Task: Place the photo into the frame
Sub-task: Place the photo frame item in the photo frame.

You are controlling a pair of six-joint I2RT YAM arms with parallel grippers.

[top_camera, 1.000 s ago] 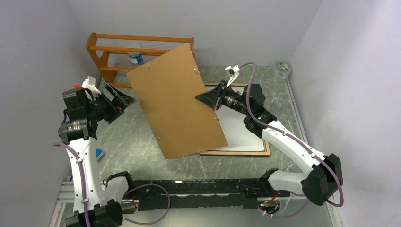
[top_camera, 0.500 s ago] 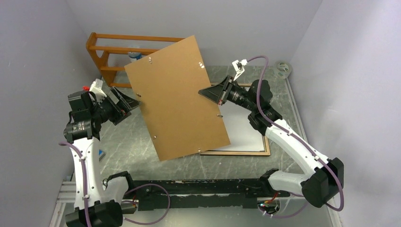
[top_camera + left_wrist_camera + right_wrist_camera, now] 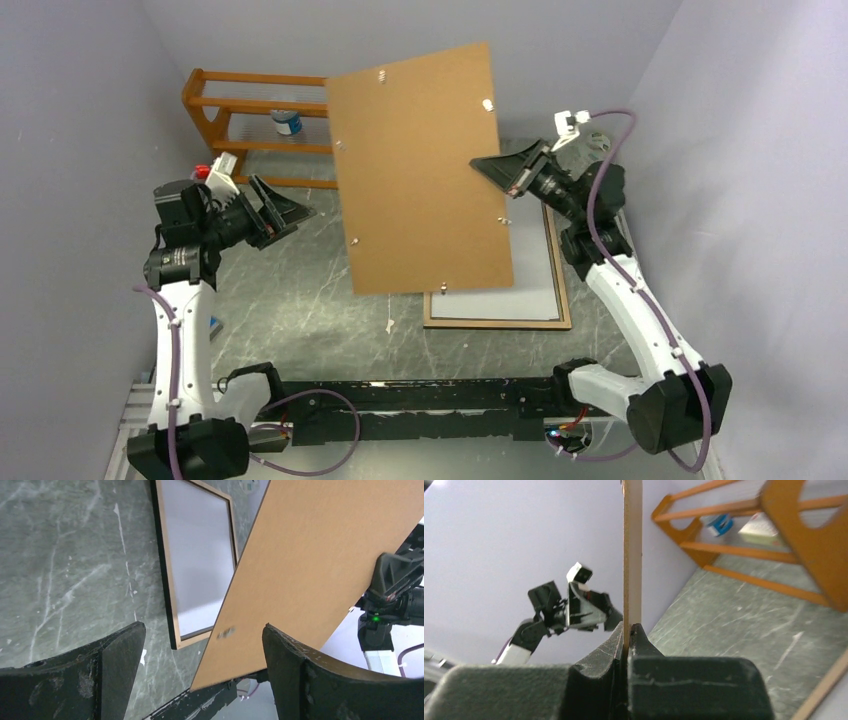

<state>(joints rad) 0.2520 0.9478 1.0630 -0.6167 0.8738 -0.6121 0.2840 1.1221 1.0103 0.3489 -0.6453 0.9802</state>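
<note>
Right hand [image 3: 480, 162] pinching backing board [image 3: 420, 170] aloft, frame [image 3: 497, 323] lying flat below

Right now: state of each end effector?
Left end effector: open, holding nothing.
Right end effector: closed on the edge of the thin brown rectangular backing board.

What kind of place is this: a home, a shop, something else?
Probably a lab robot cell, not a home: plain panels close in a marble-patterned table, and the left arm and right arm are bolted to a rail at its near edge.
</note>
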